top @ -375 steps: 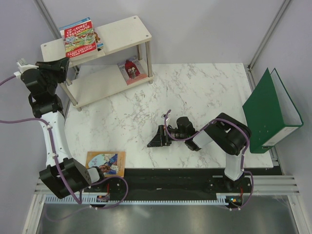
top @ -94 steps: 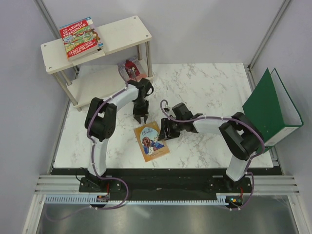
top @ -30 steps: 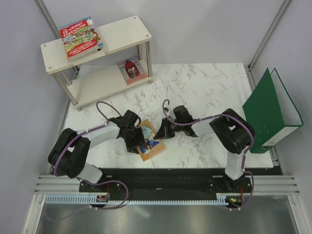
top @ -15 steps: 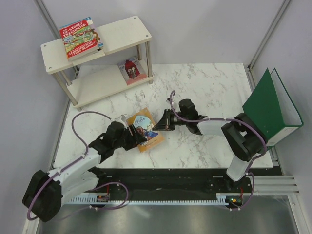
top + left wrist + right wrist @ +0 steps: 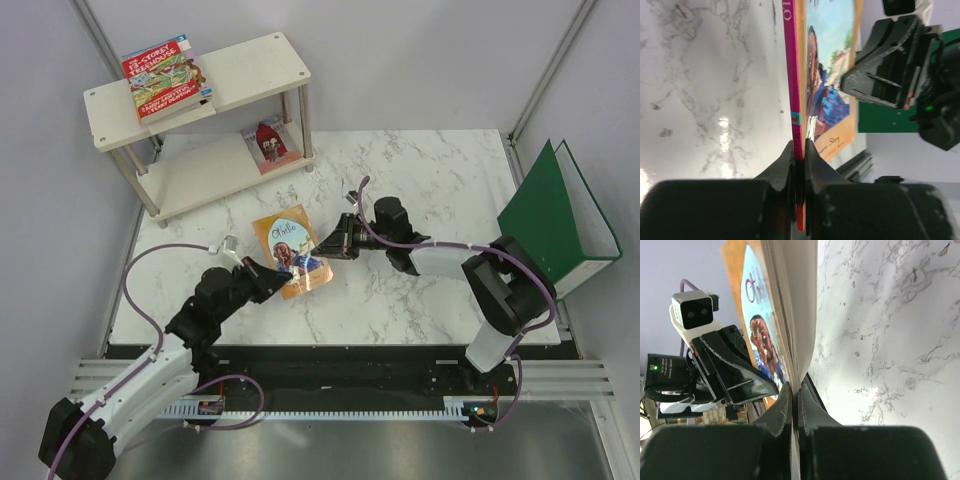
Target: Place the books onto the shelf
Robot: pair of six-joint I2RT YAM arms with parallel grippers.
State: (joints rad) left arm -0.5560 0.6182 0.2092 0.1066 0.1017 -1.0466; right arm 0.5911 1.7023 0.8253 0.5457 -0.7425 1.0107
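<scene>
Marble table (image 5: pixel 430 180): left gripper (image 5: pixel 270 274) and right gripper (image 5: pixel 335 243) both clamp the book (image 5: pixel 288 248), apparently mid-handover. Next, the right gripper should release for shelving.

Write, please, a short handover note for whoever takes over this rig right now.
Grippers: the left gripper is shut on the orange book at its spine edge. The right gripper is shut on its page edge, opposite.
Things: the orange book is held between both arms over the table, short of the shelf. The red book lies on the top board, and a second book on the lower board.
Done: at least two books shelved.
Left: shelve the orange book; one arm probably must release first.
</scene>
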